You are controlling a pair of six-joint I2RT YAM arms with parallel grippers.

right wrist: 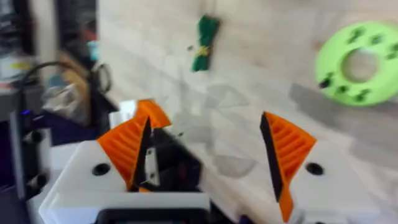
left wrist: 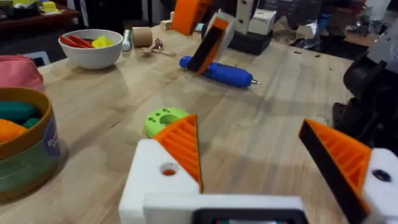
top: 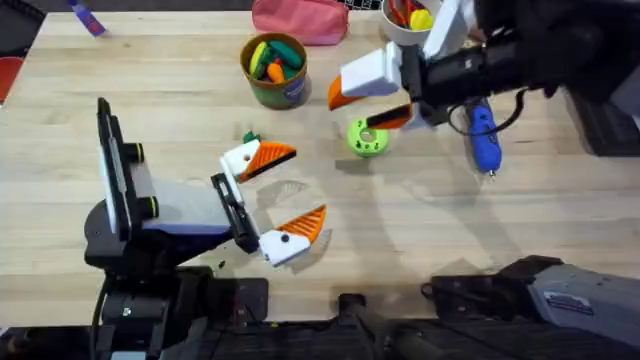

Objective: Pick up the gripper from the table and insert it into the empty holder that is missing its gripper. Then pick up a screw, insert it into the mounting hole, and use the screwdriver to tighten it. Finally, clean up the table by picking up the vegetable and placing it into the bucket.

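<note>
— Starting nearest the bases: the left gripper (top: 270, 198) is sitting low over the table (top: 150, 100), fingers spread wide and pinching nothing, both white mounts wearing orange tips.

— Its wrist view is showing what the overhead flattens: bare wood stretching between those fingers out to the lime disc (left wrist: 163, 119), then the screwdriver (left wrist: 217, 71) lying on its side beyond.

— And the vegetable (top: 250, 138)? From above it is peeking out just behind the left gripper's upper finger.

— The right wrist view is giving it clearer, a slim green thing (right wrist: 204, 42) lying flat on open wood, apart from the disc.

— The right gripper (top: 375, 100) is hanging farther back, over the disc, fingers parted and gripping nothing.

— There is plenty of free table in the middle and down the left. The back is getting crowded: the bucket (top: 274, 70), already holding toy vegetables, a pink pouch (top: 300, 20) and a white bowl (top: 405, 25) by the far edge.

— The screwdriver is resting right of the disc, under the right arm.
</note>
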